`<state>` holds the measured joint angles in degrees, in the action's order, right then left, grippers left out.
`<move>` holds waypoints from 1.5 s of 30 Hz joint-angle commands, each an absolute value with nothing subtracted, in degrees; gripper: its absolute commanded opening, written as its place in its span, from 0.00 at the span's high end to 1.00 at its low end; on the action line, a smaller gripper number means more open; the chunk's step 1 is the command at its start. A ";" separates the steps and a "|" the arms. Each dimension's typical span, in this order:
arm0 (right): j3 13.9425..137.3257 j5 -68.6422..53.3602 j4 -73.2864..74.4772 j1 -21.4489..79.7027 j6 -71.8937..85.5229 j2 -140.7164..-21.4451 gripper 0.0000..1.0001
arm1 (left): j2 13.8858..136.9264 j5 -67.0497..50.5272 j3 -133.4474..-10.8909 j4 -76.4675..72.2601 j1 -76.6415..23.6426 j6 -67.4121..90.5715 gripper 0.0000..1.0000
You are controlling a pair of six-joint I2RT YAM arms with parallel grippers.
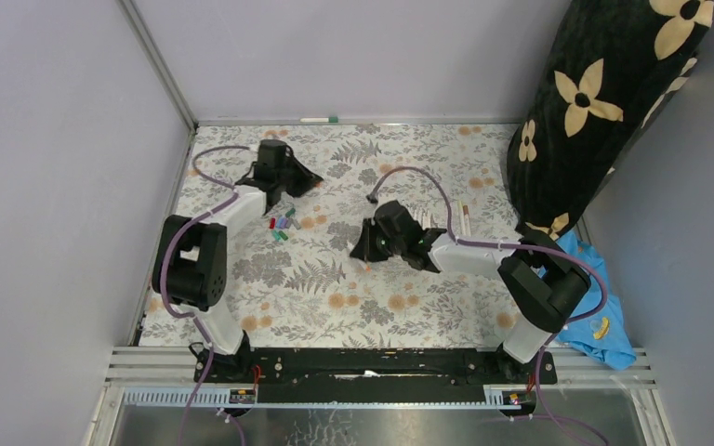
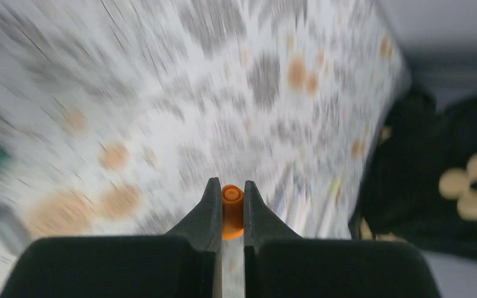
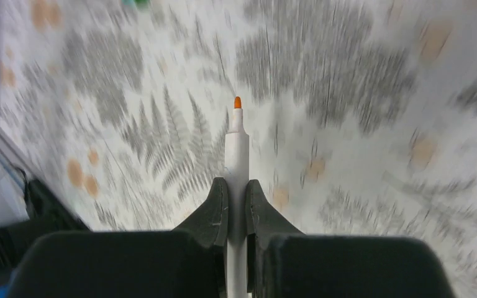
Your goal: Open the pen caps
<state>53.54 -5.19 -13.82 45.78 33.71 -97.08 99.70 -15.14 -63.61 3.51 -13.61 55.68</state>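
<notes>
Nearest you, your right gripper (image 3: 236, 184) is clamped on the thin white plastic marker barrel (image 3: 236, 152). The barrel's long axis runs straight out along the fingers, and its bare orange felt tip (image 3: 237, 102) points away from the wrist over the fern-and-flower patterned tablecloth (image 1: 335, 307). The tip is exposed, so it would probably mark the cloth if you let that arm dip. The grip is also narrow, and a knock could swing the barrel sideways.

Further out lies the loose cluster of small coloured plastic caps (image 1: 282, 223). Just beyond it, your left gripper (image 2: 231, 191) is pinched on the short orange plastic cap (image 2: 232, 211), which is clear of the barrel and well apart from it. The cap lies lengthwise between the fingers with its ringed end outward, but I can't tell if that end is the mouth. So little of it is gripped that it could slip out and roll.

At the far wall lies a white marker with a green cap (image 1: 319, 119).
</notes>
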 commanded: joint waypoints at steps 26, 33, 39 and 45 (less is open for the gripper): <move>58.33 14.52 5.69 36.88 23.86 -90.79 1.00 | 97.53 19.73 -63.79 20.44 -16.34 39.28 0.96; 61.11 16.37 7.34 33.37 20.53 -94.13 1.00 | 98.61 20.48 -61.79 20.70 -16.60 40.95 0.78; 61.52 17.23 6.43 31.86 19.92 -96.90 0.96 | 98.61 20.02 -60.75 20.20 -16.61 42.17 0.56; 61.32 19.44 5.95 30.99 18.84 -97.71 0.95 | 97.91 19.94 -59.94 19.88 -16.60 42.69 0.46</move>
